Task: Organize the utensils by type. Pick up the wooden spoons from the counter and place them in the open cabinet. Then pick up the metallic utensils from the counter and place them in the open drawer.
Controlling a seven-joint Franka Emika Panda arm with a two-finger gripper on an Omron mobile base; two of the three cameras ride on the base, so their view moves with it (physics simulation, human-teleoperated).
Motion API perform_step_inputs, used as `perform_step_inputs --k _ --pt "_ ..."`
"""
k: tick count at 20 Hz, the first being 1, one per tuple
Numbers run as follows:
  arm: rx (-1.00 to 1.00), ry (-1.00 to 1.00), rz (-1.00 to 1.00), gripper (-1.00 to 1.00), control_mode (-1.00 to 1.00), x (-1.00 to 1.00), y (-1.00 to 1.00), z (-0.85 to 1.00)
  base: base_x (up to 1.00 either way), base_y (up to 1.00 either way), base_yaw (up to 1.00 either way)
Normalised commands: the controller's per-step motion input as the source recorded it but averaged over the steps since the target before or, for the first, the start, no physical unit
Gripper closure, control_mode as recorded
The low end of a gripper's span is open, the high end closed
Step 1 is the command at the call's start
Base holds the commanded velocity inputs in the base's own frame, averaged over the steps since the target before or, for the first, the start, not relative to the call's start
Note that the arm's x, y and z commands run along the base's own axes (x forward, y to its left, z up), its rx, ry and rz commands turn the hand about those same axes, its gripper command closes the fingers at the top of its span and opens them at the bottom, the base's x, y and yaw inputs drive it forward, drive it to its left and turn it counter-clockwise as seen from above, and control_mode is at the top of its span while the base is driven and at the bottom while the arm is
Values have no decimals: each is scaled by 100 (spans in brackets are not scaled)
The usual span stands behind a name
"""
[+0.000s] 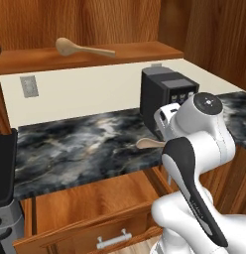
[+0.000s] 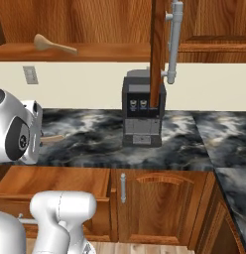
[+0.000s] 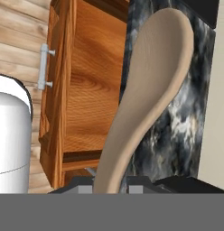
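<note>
Holding: jaws (image 3: 111, 189) pinching the small wooden spoon (image 3: 145, 99) by its handle; bowl runs straight out, toward upper right of hand view.
Spoon location: over bench (image 1: 85, 144), center right in left base view.
Cabinet shelf (image 1: 140, 52): upper frame, already holds large spoon (image 1: 80, 48).
Open drawer (image 1: 90, 201): lower frame, nothing visible inside.

the arm (image 1: 199, 163) is built of rounded, glossy white shells joined by dark joints. a long black band is seen running down the link behind the end effector, faint lettering printed on it. the joint nearest the end effector is capped by a round grey disc (image 1: 206, 100) with small dark screw marks. in the right base view a dark oval inset is shown on a white housing (image 2: 16, 134), and a smooth white cylindrical link (image 2: 60, 213) lies below it.
</note>
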Motion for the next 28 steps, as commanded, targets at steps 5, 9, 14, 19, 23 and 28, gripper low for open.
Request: perform_step_inputs --k 5,9,14,19,23,28 --pt "0 0 0 100 100 0 0 0 12 2 0" --pt "0 0 0 100 100 0 0 0 0 0 0" --pt "0 0 0 100 100 0 0 0 0 0 0" --pt "0 0 0 100 100 0 0 0 0 0 0" --pt "0 0 0 100 100 0 0 0 0 0 0" --pt "0 -1 0 100 -100 0 0 1 0 0 0"
